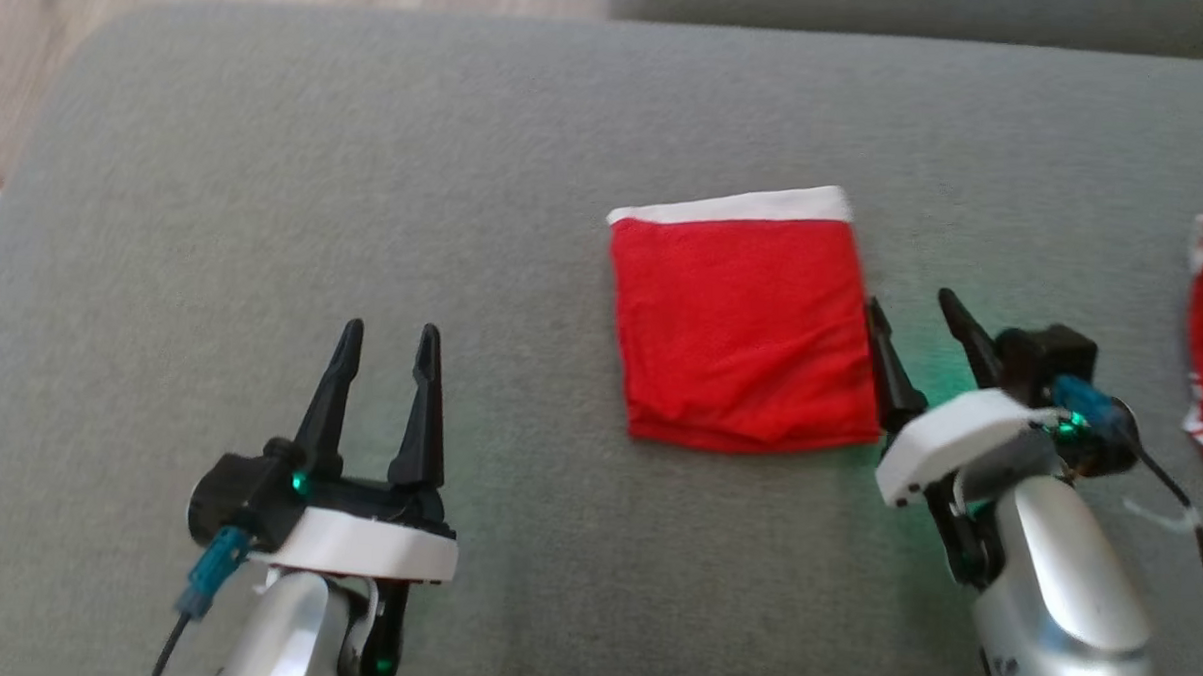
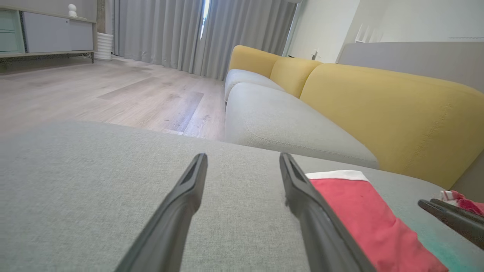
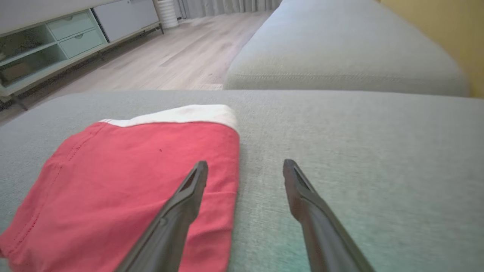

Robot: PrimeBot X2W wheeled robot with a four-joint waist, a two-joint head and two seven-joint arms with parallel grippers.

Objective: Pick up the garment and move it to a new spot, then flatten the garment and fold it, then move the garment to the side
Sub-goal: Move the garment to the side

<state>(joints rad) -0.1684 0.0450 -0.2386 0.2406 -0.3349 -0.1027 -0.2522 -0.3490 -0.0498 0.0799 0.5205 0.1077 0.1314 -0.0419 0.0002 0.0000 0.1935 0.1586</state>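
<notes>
Spanning most of the scene, the broad grey fabric sofa cushion (image 1: 267, 166) served as worktable. Red cotton garment with white waistband (image 1: 742, 333) lay right of centre on it, folded square and probably ready for shifting aside. Right gripper (image 1: 911, 301) sat low at the garment's right edge, fingers spread, one finger over the fabric. Left gripper (image 1: 392, 327) hovered well apart, fingers spread, empty.
</notes>
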